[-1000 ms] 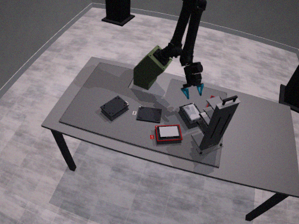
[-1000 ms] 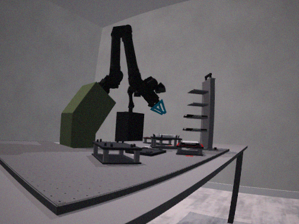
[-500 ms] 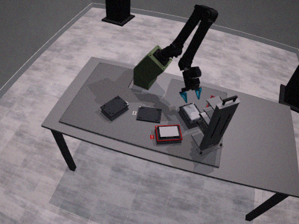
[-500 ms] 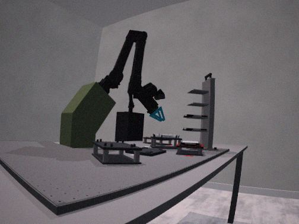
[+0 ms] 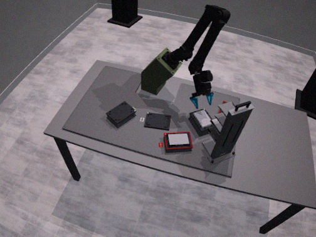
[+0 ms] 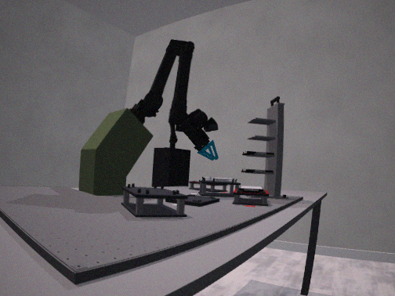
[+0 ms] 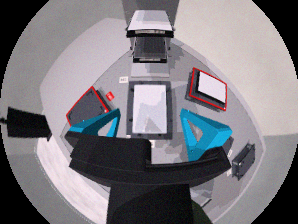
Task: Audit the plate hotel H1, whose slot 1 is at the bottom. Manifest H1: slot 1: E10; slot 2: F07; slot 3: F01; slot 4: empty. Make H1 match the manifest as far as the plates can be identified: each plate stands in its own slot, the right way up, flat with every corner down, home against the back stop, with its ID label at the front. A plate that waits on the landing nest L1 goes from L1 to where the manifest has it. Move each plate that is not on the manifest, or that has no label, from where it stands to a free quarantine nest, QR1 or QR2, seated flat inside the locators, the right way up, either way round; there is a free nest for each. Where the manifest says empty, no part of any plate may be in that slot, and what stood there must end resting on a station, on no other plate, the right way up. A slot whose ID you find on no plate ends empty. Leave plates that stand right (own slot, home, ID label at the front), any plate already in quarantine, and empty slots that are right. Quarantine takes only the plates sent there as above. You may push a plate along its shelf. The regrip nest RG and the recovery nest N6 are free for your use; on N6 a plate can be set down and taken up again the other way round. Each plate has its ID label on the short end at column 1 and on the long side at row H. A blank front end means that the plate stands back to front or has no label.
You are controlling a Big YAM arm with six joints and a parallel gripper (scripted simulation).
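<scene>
My gripper (image 5: 201, 100) has cyan fingers, is open and empty, and hangs above the landing nest. A light-topped plate (image 5: 202, 118) lies flat on that nest, right below the fingers. In the wrist view the plate (image 7: 148, 106) shows between and beneath the open fingers. The plate hotel H1 (image 5: 230, 131) stands just right of the nest, a grey tower with a handle. In the side view its two lower shelves (image 6: 256, 162) look thicker, as if loaded, and the two upper shelves (image 6: 262, 129) look thin. No labels are readable.
A red-edged quarantine nest (image 5: 178, 140) holds a white-topped plate. A second red-edged nest (image 7: 87, 104) looks empty and is partly hidden behind the hotel. A flat dark nest (image 5: 157, 120) and a raised dark nest (image 5: 120, 113) lie to the left. The green arm base (image 5: 157, 73) stands behind.
</scene>
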